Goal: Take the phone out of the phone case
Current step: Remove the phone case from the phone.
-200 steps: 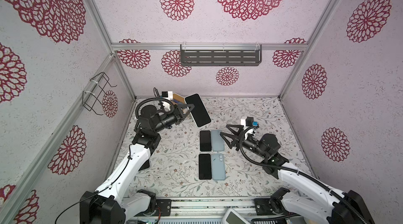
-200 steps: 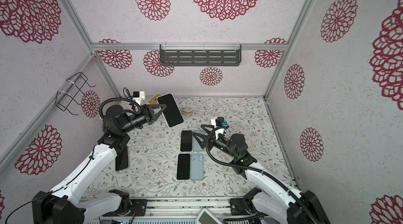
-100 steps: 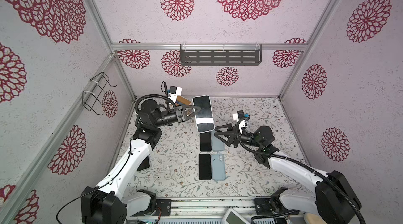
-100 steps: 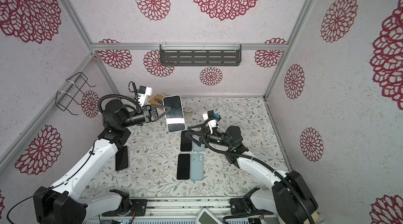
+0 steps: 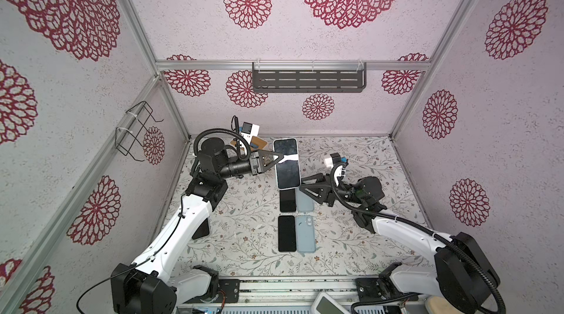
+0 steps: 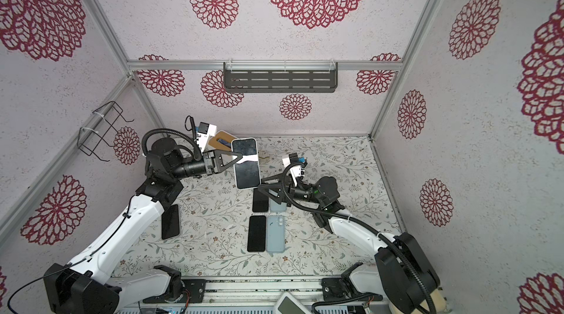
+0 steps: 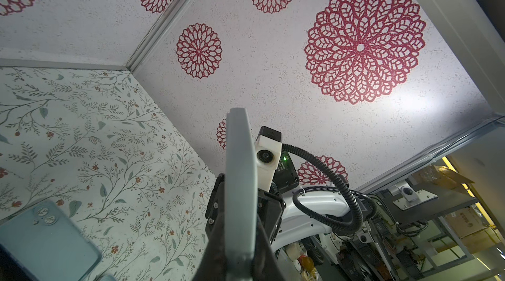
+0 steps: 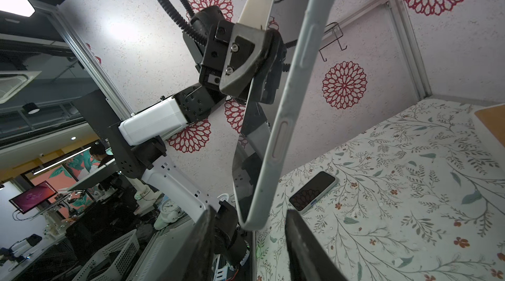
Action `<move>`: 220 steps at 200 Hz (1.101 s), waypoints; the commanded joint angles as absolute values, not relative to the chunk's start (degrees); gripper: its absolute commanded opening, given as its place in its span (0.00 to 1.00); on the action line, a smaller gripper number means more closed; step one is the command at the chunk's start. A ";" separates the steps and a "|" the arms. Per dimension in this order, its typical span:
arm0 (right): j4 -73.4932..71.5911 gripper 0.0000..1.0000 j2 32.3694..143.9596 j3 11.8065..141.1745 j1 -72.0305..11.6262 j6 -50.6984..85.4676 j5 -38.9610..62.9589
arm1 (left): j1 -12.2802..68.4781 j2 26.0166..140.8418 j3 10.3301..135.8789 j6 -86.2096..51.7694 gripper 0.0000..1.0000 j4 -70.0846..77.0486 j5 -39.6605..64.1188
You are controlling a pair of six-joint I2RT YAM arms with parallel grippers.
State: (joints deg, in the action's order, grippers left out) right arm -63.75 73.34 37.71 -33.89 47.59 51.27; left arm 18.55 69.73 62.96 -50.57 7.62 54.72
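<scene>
You get bright, even light in both top views, soft shadows; wrist views: glare on wall (image 7: 420, 102), edges bend.

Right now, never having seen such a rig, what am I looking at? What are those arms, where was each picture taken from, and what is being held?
These are two robot arms in a booth with a flowered table. Two pictures look down from overhead, side by side; the other two come from a camera on each arm's wrist. The left hand grips a phone in a pale case by its side, above the table. The right hand is open around that phone's near end, not yet pinching it. On the table lie two pairs, each a bare dark phone beside a light-blue case, and another cased phone near the left arm.
</scene>
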 commanded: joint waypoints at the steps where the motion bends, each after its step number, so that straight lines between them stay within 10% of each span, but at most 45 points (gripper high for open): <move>1: -69.53 0.38 73.51 39.81 -34.02 49.25 52.73 | 19.07 68.86 65.13 -49.12 0.00 9.10 55.15; 64: -75.86 0.09 75.92 40.15 -34.54 52.62 54.29 | 19.09 70.20 64.96 -50.72 0.00 10.61 53.49; 117: -76.31 0.04 76.63 40.81 -35.24 50.62 57.01 | 18.90 74.13 63.92 -57.27 0.00 16.32 50.63; 155: -75.32 0.63 76.32 39.36 -35.71 49.40 51.84 | 19.06 71.52 59.66 -59.70 0.00 21.19 40.58; 220: -69.88 0.69 75.34 38.08 -39.41 42.64 37.88 | 23.19 69.18 46.43 -67.63 0.00 38.52 18.44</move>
State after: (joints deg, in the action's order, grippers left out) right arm -65.36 77.47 37.32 -37.54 46.87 42.63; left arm 21.58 71.20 48.99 -66.30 29.98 31.22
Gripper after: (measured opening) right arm 0.694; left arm 0.132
